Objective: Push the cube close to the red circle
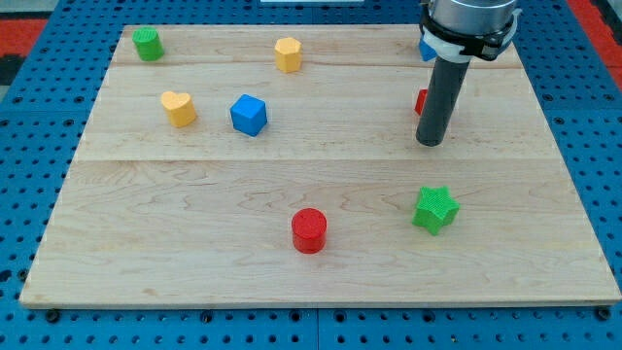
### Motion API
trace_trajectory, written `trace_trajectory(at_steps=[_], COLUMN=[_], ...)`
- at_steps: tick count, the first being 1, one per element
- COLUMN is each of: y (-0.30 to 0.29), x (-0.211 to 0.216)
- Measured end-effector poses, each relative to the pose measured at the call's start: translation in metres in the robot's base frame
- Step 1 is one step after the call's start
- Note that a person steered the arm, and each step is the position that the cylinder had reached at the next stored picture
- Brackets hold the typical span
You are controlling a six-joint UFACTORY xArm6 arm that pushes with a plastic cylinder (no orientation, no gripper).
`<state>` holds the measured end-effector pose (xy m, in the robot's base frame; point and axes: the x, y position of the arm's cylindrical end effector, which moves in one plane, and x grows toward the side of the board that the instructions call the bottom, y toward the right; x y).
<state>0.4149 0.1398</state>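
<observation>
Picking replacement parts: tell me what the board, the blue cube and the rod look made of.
Board: pale wood in joined planks, with visible grain and seams and a smooth matte finish.
Blue cube: probably moulded or printed plastic, uniformly coloured, with a slight sheen on its faces.
Rod, ending at my tip far to the cube's right: dark and matte, possibly rubber or plastic; the view cannot settle it.

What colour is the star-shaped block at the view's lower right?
Green: the star block shows clearly in the camera view.
</observation>
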Motion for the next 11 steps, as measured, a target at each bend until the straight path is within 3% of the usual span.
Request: trace_trajectory(at_steps=[1, 2, 3, 4, 5, 7, 9, 11], y=[-0.005, -0.099, -0.176, -0.194, -0.229, -0.2, -0.228, -0.247], x=[0.0, 0.012, -0.027, -0.07, -0.067, 0.046, -0.022, -0.033])
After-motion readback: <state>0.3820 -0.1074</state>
